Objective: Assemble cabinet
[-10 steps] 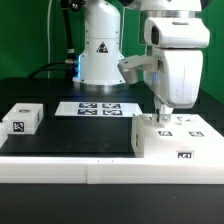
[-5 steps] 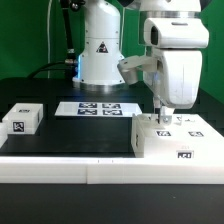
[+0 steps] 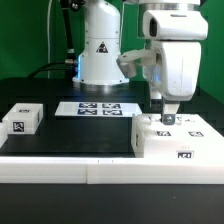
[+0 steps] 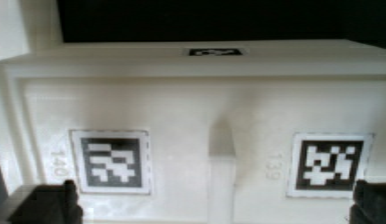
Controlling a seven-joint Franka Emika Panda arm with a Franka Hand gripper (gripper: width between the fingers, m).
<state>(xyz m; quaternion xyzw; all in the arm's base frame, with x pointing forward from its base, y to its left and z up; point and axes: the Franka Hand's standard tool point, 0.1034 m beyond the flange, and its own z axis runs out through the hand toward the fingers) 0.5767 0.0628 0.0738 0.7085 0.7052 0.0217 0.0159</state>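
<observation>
Far left: a small white block (image 3: 22, 119), tagged on its top and near face, lies on the desk (image 3: 70, 140), right beside another white piece at the exterior view's left edge
Desk: black surface with a white band across it
Middle: the marker board (image 3: 97, 108) lies flat on the desk, farther back than the small white block and the cabinet (image 3: 178, 142) and between the two
Behind the middle: the arm's white base (image 3: 95, 65) stands beyond the marker board and bears a triangular sticker (image 3: 101, 47)
Right of middle: the tool (image 3: 168, 119) hangs straight down from the bulky white wrist (image 3: 178, 60); its tip is at the cabinet's top face, near the edge toward the exterior view's left; whether it touches cannot be told
Tool state: released; in the wrist view the two dark fingers (image 4: 44, 205) stand wide apart, with only the cabinet's white face between them and nothing clamped
Right: the cabinet, the large white box, sits on the desk at the exterior view's right, close to the white band, tagged on its top and near side
Cabinet up close: in the wrist view its white face fills the picture, with two tags (image 4: 112, 160) side by side, a raised ridge (image 4: 225, 150) between them, and a third tag at the far edge
</observation>
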